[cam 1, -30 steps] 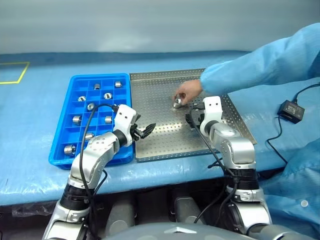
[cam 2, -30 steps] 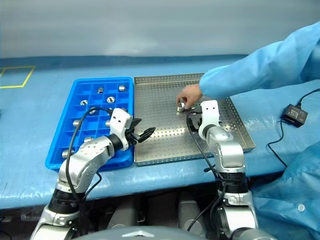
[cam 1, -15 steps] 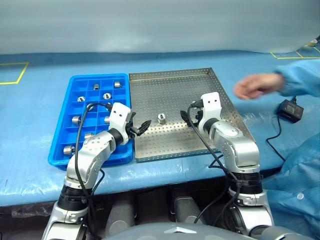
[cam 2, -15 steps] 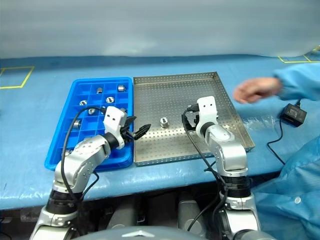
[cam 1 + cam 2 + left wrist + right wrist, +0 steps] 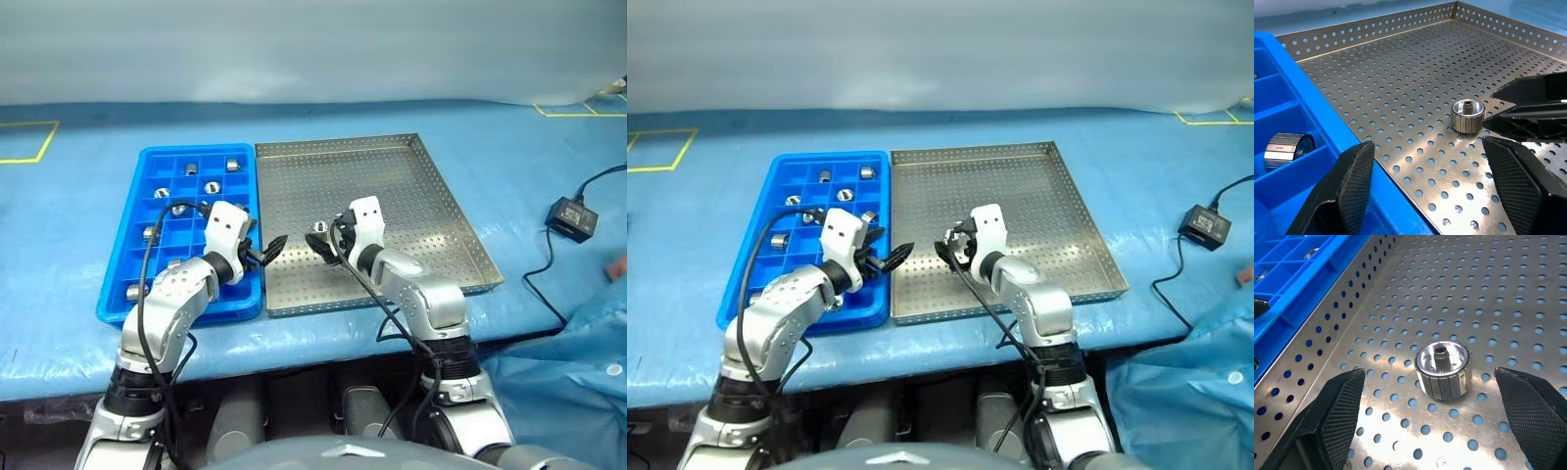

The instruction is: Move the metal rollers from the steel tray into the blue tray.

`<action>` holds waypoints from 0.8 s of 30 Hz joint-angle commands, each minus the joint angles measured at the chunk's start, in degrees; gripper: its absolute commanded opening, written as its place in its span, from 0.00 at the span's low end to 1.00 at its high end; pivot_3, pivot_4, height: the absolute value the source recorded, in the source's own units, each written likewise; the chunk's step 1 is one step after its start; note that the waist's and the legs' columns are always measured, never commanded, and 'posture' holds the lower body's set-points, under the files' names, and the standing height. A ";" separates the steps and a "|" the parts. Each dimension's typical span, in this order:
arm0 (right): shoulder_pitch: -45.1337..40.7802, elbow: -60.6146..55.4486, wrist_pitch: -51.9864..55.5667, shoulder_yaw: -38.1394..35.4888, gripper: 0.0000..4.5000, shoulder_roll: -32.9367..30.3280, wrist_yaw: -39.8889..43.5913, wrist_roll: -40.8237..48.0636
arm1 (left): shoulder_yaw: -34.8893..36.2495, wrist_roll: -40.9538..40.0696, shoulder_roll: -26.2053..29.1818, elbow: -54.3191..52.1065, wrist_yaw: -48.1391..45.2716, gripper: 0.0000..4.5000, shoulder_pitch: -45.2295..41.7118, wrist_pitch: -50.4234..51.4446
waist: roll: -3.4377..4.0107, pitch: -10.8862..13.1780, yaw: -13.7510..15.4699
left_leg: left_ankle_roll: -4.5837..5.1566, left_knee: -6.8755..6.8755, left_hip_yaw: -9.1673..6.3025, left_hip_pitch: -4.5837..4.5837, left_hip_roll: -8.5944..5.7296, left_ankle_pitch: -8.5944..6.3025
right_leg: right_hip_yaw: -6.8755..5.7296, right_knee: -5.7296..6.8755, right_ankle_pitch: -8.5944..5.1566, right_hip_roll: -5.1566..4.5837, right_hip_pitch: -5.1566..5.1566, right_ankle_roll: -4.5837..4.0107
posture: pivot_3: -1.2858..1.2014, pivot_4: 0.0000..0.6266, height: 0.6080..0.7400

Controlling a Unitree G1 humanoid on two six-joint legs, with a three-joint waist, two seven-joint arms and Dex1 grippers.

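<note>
One metal roller (image 5: pixel 1444 371) stands upright on the steel tray's (image 5: pixel 392 176) perforated floor, near its left side. My right gripper (image 5: pixel 325 245) is open just in front of it. In the right wrist view the roller sits between the two spread fingers (image 5: pixel 1337 411), touching neither. My left gripper (image 5: pixel 274 249) is open with nothing in it, at the seam between the blue tray (image 5: pixel 116 299) and the steel tray, pointing toward the same roller (image 5: pixel 1467 116). Several rollers (image 5: pixel 212 187) lie in the blue tray's compartments.
A black power adapter (image 5: pixel 571 215) with its cable lies on the blue table cover to the right of the steel tray. A person's blue sleeve (image 5: pixel 588 333) shows at the lower right. Yellow tape lines (image 5: pixel 29 147) mark the cover at the far left.
A person's hand left a roller on the steel tray and drew back out to the right. My right gripper swung left up to that roller. The left gripper has shifted slightly to the left.
</note>
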 commanded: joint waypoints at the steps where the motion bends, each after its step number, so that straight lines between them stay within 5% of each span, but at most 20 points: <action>1: -2.06 2.63 -4.19 -0.72 1.00 0.85 -2.08 -1.44 | -0.02 -0.13 0.26 -3.35 -0.09 0.85 -0.93 0.50 | 0.00 0.00 0.28 | 0.00 0.01 0.00 0.00 0.00 0.00 | 0.00 0.00 0.00 0.00 0.00 0.00 | 0.52 0.24 1.00; 11: -4.77 8.96 -4.06 -2.38 1.00 1.42 -3.40 -1.66 | -0.32 0.57 0.40 -3.35 0.08 0.85 -2.03 1.31 | 0.00 0.00 1.50 | 0.00 0.00 0.00 0.00 -0.04 0.00 | -0.01 0.00 0.09 0.03 0.01 -0.15 | 0.52 0.24 1.00; 17: -0.99 4.10 -2.06 -1.33 0.66 0.60 -5.23 -2.74 | -2.02 1.05 -2.13 -3.89 1.57 0.85 2.26 0.11 | 0.02 -0.03 1.34 | 0.01 -0.01 0.00 0.00 -0.02 0.00 | 0.00 -0.01 0.13 0.02 0.02 -0.21 | 0.50 0.24 1.00; 19: 0.02 2.73 -2.58 -0.38 0.66 0.29 -4.46 -2.76 | -2.12 1.26 -1.80 -3.44 0.95 0.85 2.77 0.36 | 0.03 -0.03 1.22 | 0.00 0.00 -0.01 0.00 0.01 0.00 | 0.00 -0.01 0.12 0.00 0.02 -0.20 | 0.49 0.24 1.00; 24: 0.21 2.55 -2.99 -1.04 0.40 0.71 -5.48 -2.68 | -0.03 1.81 0.57 -2.63 0.25 0.85 0.09 0.37 | 0.06 -0.05 0.57 | -0.01 0.08 0.01 0.03 0.01 0.02 | -0.01 0.04 0.03 0.01 0.03 -0.03 | 0.50 0.24 1.00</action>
